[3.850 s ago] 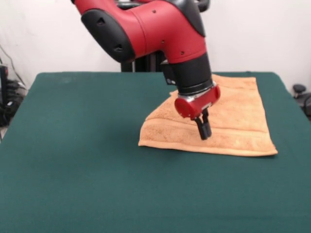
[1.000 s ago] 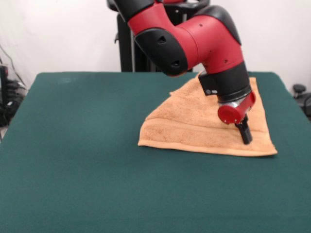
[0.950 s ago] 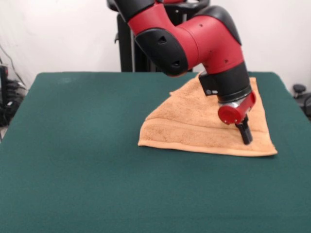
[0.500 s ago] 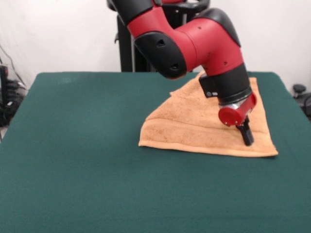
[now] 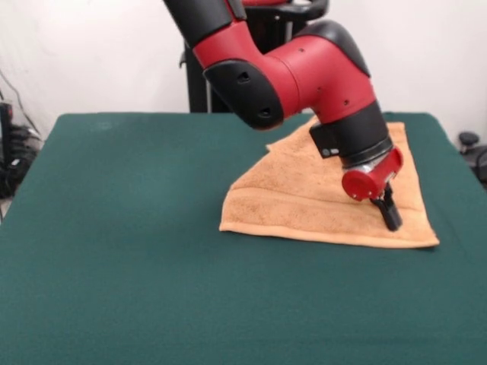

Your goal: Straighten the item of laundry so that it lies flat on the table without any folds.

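Gripper: the black gripper (image 5: 391,219) hangs from a red wrist at right of centre in the frame, tilted so its tips point down and to the right.
Jaws: drawn together, with no gap visible between the tips; they look pressed onto the cloth, and whether any fabric is pinched between them cannot be made out.
Contact: the tips meet the towel (image 5: 304,194) close to its lower right corner, just inside the near hem.
Arm: the red and black arm (image 5: 297,72) comes down from the top centre of the frame and leans right, covering part of the towel's upper middle.
Towel position: right half of the frame, resting on the table (image 5: 114,228), nearer the table's right edge than its left.
Towel shape: not flat; it reads as an uneven four-sided form, wide along the lower edge and narrowing toward the upper right, with a slanted folded edge running from lower left up to the arm.
Towel detail: a woven band runs parallel to the lower hem; a small flap corner sticks out on the left side just below the arm.
Table: dark green cloth fills most of the frame, bare across the left half and along the bottom.
Containers: cannot tell of any; only towel, arm and table show.
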Controlling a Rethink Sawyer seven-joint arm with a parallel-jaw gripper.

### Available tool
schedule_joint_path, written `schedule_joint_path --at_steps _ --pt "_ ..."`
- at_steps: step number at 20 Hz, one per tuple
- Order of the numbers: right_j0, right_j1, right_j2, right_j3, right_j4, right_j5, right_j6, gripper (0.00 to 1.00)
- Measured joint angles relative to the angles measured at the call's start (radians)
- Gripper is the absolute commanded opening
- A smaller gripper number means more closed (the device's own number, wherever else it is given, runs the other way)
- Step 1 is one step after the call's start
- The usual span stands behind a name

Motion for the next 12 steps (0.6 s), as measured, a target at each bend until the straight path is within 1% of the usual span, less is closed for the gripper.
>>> schedule_joint_path --at_steps 6,9,12 --pt "0.001 0.009 -0.014 -0.001 -0.017 -0.050 0.000 0.00" --pt "0.001 0.019 -0.025 -0.001 -0.021 -0.094 0.000 0.00" --pt "0.002 0.023 -0.028 -0.003 -0.023 -0.108 0.000 0.00"
